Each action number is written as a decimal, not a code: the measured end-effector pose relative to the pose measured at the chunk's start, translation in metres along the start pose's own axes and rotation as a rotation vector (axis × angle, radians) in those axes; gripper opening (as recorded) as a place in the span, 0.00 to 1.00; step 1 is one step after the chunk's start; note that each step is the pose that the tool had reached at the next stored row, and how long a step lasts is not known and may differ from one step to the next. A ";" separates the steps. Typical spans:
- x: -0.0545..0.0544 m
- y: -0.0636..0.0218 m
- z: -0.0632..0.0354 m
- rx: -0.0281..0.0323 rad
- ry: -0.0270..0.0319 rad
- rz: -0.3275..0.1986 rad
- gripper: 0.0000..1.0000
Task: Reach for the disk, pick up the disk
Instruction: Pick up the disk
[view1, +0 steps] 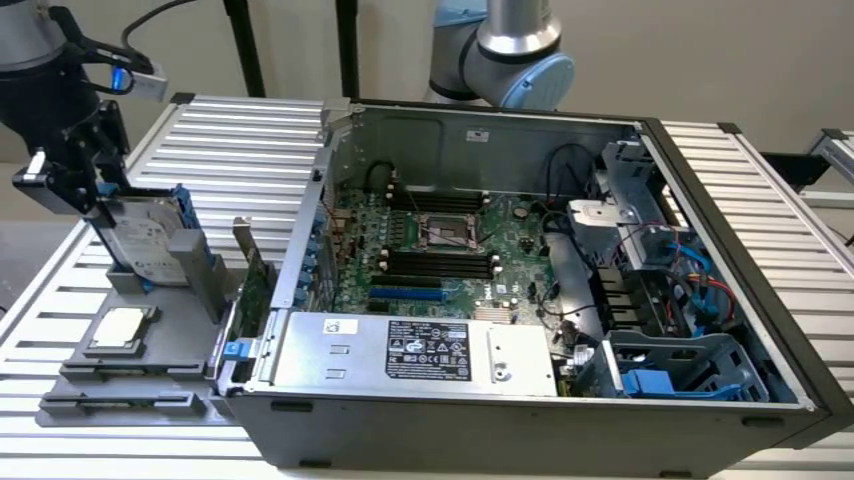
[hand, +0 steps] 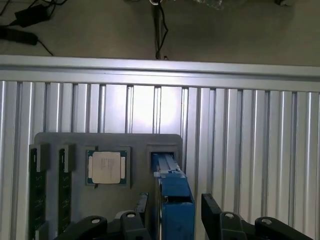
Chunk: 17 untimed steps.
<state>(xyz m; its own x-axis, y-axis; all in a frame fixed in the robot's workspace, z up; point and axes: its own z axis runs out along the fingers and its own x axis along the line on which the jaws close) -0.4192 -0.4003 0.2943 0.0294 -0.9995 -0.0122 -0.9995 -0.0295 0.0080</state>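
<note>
Fingers (hand: 214, 212) spread wide, I'm straddling the upright disk (hand: 175, 200) between them; I'm aiming for an even, centred squeeze on its sides.

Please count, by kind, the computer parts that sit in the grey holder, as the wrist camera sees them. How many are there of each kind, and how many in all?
Hard disk with blue rails: 1
Processor chip: 1
Memory modules: 2
Total: 4
</note>
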 end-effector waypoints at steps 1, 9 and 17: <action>0.000 0.0000 0.0011 0.0000 -0.0007 -0.004 0.54; 0.000 0.0031 0.0021 -0.0003 -0.0016 -0.018 0.54; 0.000 0.0033 0.0038 -0.0004 -0.0016 -0.018 0.52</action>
<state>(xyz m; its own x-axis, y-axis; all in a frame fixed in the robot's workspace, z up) -0.4225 -0.4003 0.2905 0.0478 -0.9988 -0.0139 -0.9988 -0.0479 0.0081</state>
